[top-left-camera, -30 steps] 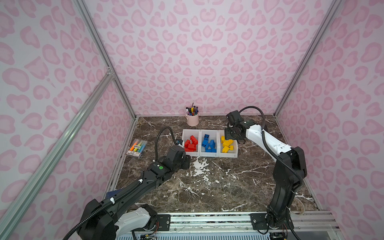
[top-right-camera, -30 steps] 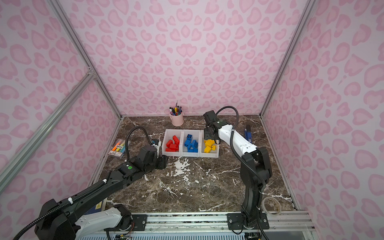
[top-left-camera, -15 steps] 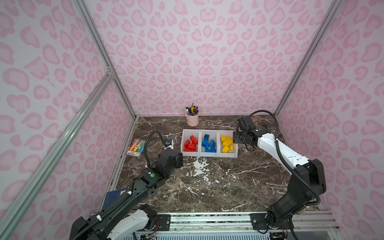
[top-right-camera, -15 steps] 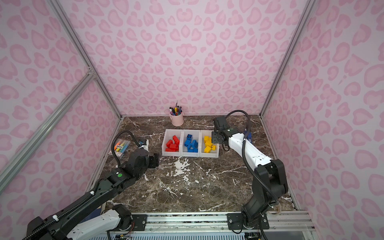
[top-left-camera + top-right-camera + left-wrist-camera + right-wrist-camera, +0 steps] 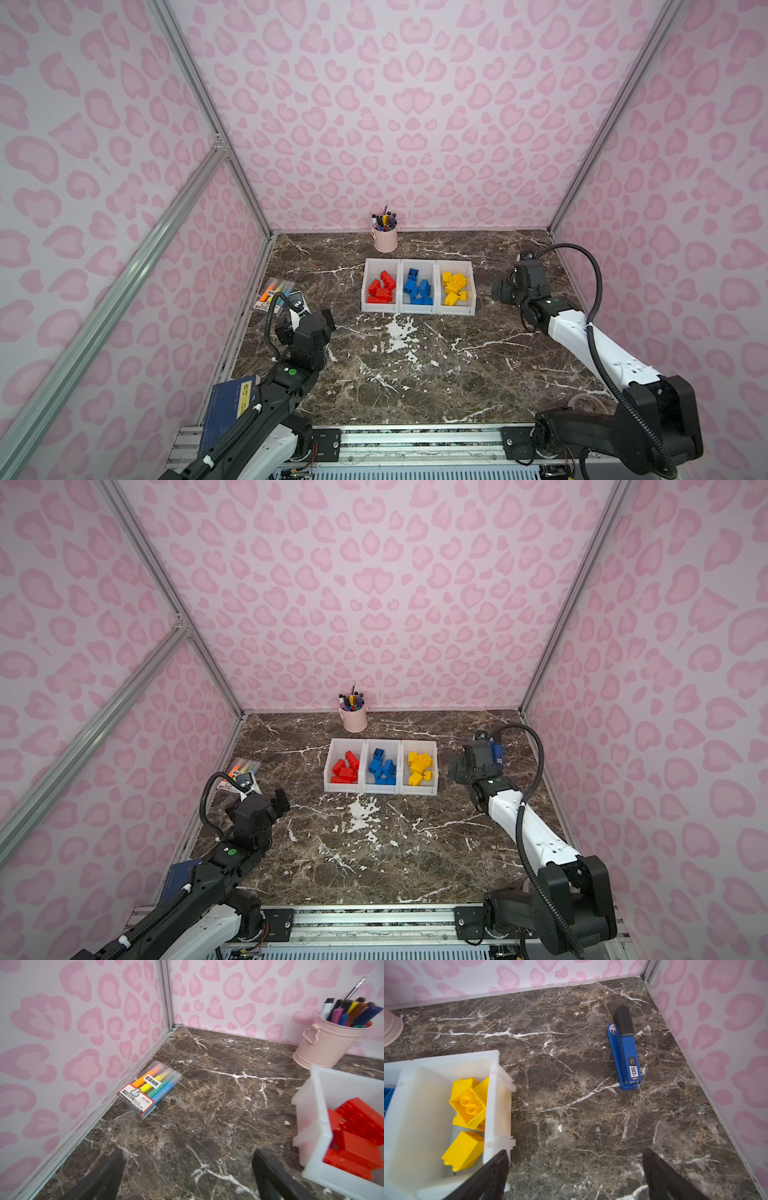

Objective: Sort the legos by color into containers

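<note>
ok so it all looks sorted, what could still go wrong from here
The open right gripper hangs close beside the row of three white plastic bins; a sideways swing could knock it. The yellow plastic bricks lie heaped loosely, so a bump might tip one out. The open left gripper is near the clear pack of highlighter pens and could clip it.

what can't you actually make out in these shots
The legos: piled in the containers, too small to count in both top views; each wrist view cuts the row off at its edge.
The stapler: in a top view the right arm covers most of it.
The highlighter pack: the left arm's cable crosses it in both top views.
The book: cover text too small, left arm overlaps it.
</note>
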You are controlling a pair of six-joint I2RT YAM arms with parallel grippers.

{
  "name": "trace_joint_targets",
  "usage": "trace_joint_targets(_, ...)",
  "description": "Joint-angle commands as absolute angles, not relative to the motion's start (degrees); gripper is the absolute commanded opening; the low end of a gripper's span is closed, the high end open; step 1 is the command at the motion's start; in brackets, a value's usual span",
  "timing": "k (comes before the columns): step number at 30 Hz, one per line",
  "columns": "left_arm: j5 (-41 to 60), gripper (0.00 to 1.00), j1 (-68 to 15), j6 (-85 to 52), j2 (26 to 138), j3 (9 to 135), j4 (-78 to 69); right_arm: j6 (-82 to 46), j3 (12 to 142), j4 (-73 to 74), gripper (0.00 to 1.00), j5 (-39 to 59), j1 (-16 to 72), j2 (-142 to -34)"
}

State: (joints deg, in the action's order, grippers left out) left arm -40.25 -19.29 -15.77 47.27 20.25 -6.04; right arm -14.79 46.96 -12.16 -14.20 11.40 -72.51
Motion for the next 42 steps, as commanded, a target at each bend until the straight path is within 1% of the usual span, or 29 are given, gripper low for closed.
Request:
trace_joint_targets(1,-37.9,0.98,-15.4,-13.3,51.0,18.9,-16.8,-9.3,39.7,1.9,1.0,-19.2,11.2,-69.8)
trace_joint_targets(5,-32.8,0.97,-10.5,-12.9,59.3,18.4,-24.5,-5.2,23.8,25.7,1.0,-20.6,11.2,-65.8)
trace_joint_targets(7,-31.4,0.98,-9.0,-13.4,63.6,17.7,-29.5,-5.1,19.8,31.6,1.0,-21.9,10.9,-66.3)
trace_joint_targets(8,-30.8,0.97,-8.2,-13.5,66.2,17.2,-33.0,-5.1,19.0,32.3,1.0,-22.1,10.5,-67.5)
trace_joint_targets(9,-30.0,0.97,-7.7,-13.2,68.0,19.0,-31.4,-5.1,18.9,32.5,1.0,-22.2,10.3,-68.9)
trace_joint_targets(12,-26.2,0.97,-7.2,-7.7,73.5,20.5,-39.0,-4.7,19.9,35.3,1.0,-22.9,9.9,-74.1)
trace_joint_targets(13,-25.5,0.97,-6.8,-6.6,75.6,21.6,-40.5,-4.4,21.2,34.2,1.0,-22.4,9.8,-75.0)
trace_joint_targets(15,-22.1,0.98,-6.2,-3.3,79.1,24.4,-41.2,-3.8,21.0,41.0,1.0,-21.6,9.4,-77.9)
trace_joint_targets(16,-21.2,0.98,-6.0,-1.1,81.0,25.3,-42.3,-2.9,22.3,40.8,1.0,-21.4,9.2,-79.5)
trace_joint_targets(18,-17.0,0.97,-3.9,-1.4,84.7,25.3,-46.7,-1.1,24.4,39.6,1.0,-23.0,9.1,-81.5)
trace_joint_targets(19,-14.3,0.97,-1.9,-3.1,84.1,26.2,-43.4,0.0,24.1,41.6,1.0,-23.8,9.1,-82.0)
trace_joint_targets(20,-12.1,0.97,-0.7,-3.9,84.0,24.7,-45.6,0.6,22.7,44.8,1.0,-23.2,8.4,-82.7)
trace_joint_targets(22,-6.6,0.97,0.8,-3.8,83.5,19.9,-53.2,-2.2,17.9,58.5,1.0,-19.7,4.7,-88.6)
trace_joint_targets(23,-5.9,0.97,0.8,-3.6,85.1,18.0,-58.5,-2.9,16.7,66.5,1.0,-20.2,3.3,-91.2)
trace_joint_targets(25,-5.7,0.97,0.8,-3.4,84.8,18.8,-56.4,-4.4,19.0,53.6,1.0,-17.2,2.6,-86.9)
trace_joint_targets(26,-5.8,0.97,0.8,-3.6,85.8,18.6,-59.0,-4.0,17.7,59.8,1.0,-16.4,2.2,-89.3)
trace_joint_targets(27,-5.7,0.97,0.8,-3.5,85.0,19.4,-55.5,-3.0,17.2,64.8,1.0,-16.2,2.4,-90.8)
trace_joint_targets(28,-5.8,0.97,0.8,-3.5,85.5,18.9,-57.7,-4.0,18.6,58.4,1.0,-16.2,2.3,-88.5)
trace_joint_targets(29,-5.8,0.97,0.9,-3.4,85.3,19.3,-56.6,-4.4,19.9,52.8,1.0,-15.8,2.1,-87.4)
trace_joint_targets(31,-5.8,0.97,0.8,-3.4,85.1,19.0,-56.9,-3.2,17.5,63.2,1.0,-16.0,2.3,-90.5)
trace_joint_targets(34,-5.8,0.97,0.8,-3.2,84.6,18.6,-57.1,-3.9,19.5,54.0,1.0,-16.0,2.4,-87.5)
trace_joint_targets(37,-5.8,0.97,0.8,-3.2,84.7,18.4,-57.6,-3.1,17.6,61.8,1.0,-16.1,2.5,-89.7)
trace_joint_targets(38,-5.8,0.97,0.9,-3.3,84.6,18.5,-57.3,-3.1,17.6,61.5,1.0,-16.3,2.6,-89.6)
trace_joint_targets(41,-5.8,0.97,0.8,-3.3,84.7,18.5,-57.4,-3.2,19.3,54.8,1.0,-16.5,2.8,-87.8)
trace_joint_targets(42,-5.8,0.97,0.8,-3.3,84.7,18.4,-57.3,-3.0,19.1,56.2,1.0,-16.6,2.8,-88.0)
